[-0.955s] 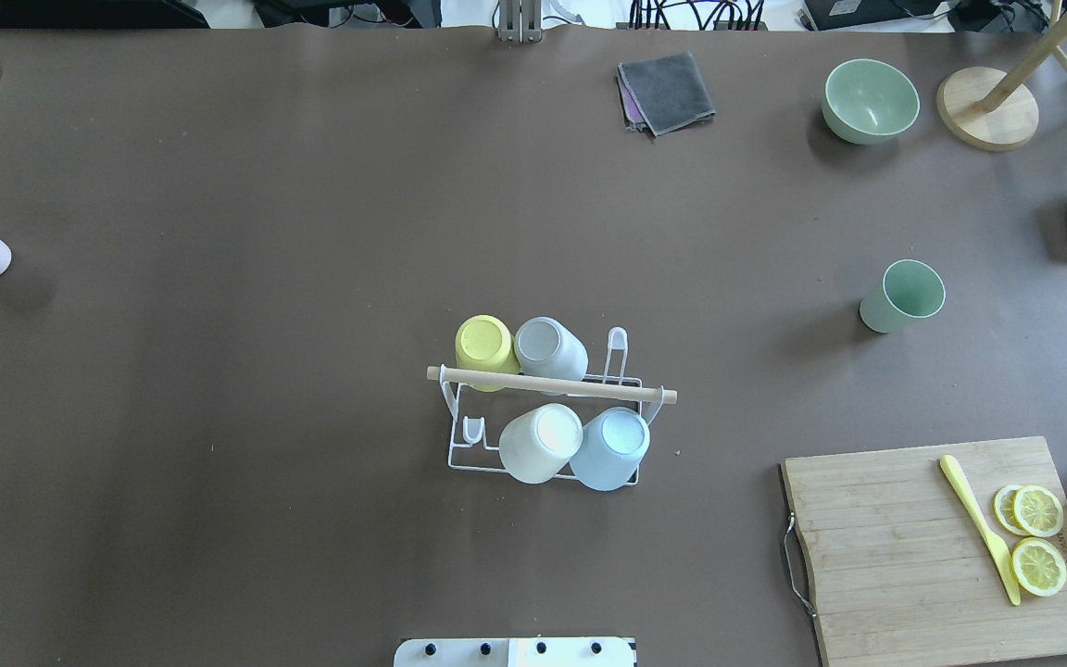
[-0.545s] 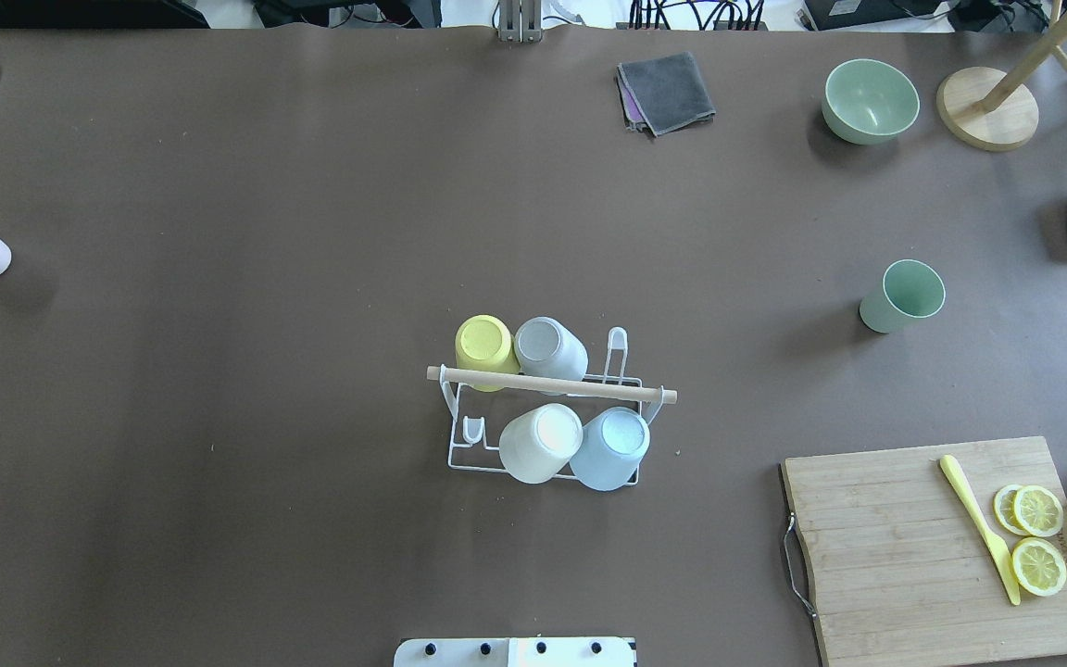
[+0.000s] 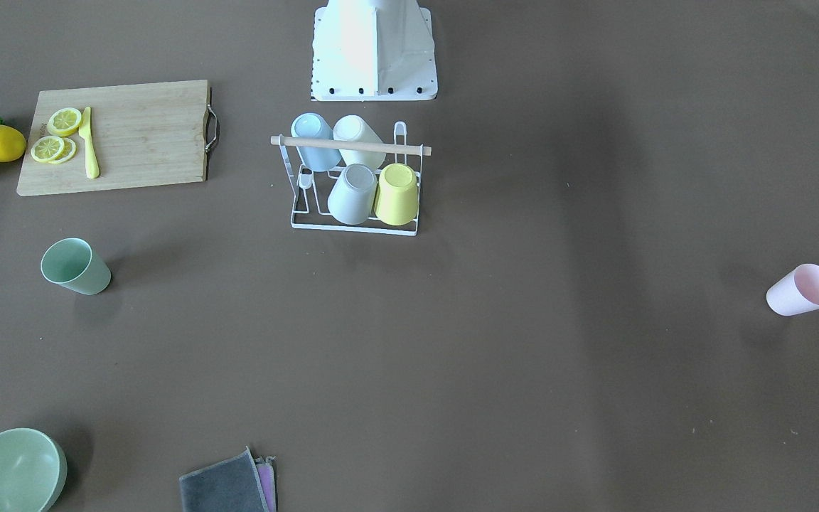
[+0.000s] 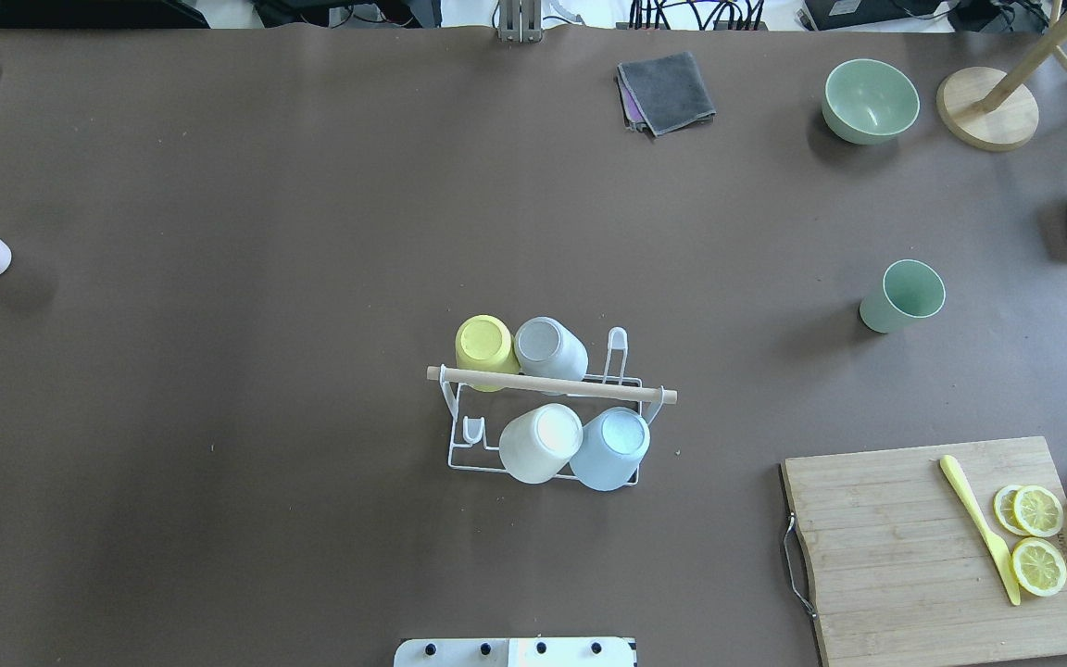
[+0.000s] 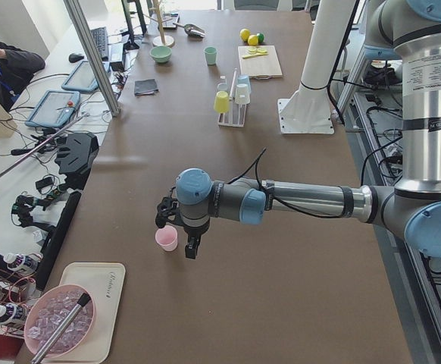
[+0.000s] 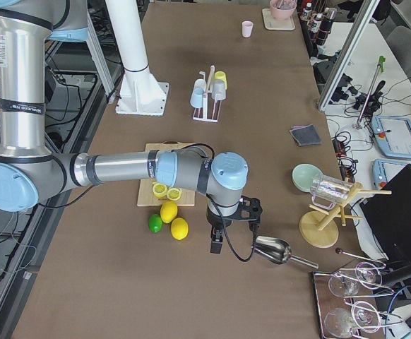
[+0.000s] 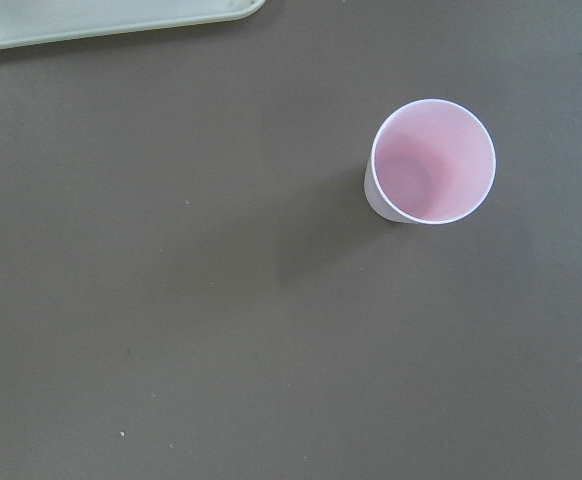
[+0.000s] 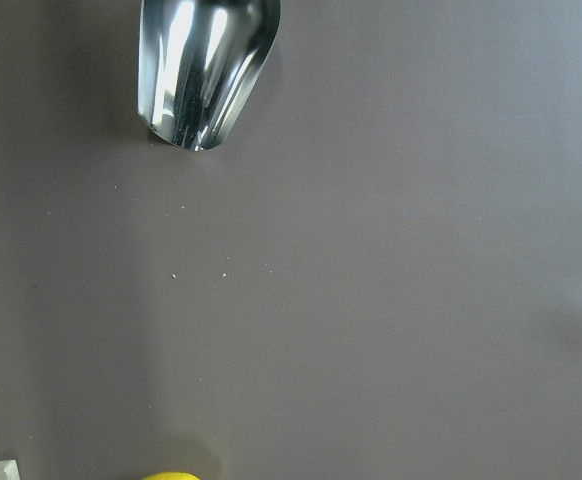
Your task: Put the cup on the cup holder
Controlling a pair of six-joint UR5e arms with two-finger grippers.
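Four cups already sat upturned on the cup holder (image 4: 552, 383), and two prongs were free. The pink cup (image 7: 431, 165) stood upright on the table well apart from it, not yet lifted. The left gripper (image 5: 177, 231) hung close by the cup – off-centre in the wrist view – and I could not tell whether its jaws were apart.

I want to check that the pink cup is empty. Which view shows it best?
The left wrist-mounted view: it looks almost straight down into the pink cup, upright and empty. Overhead and front-facing show it small at the picture's edge; the two side views show it small too.
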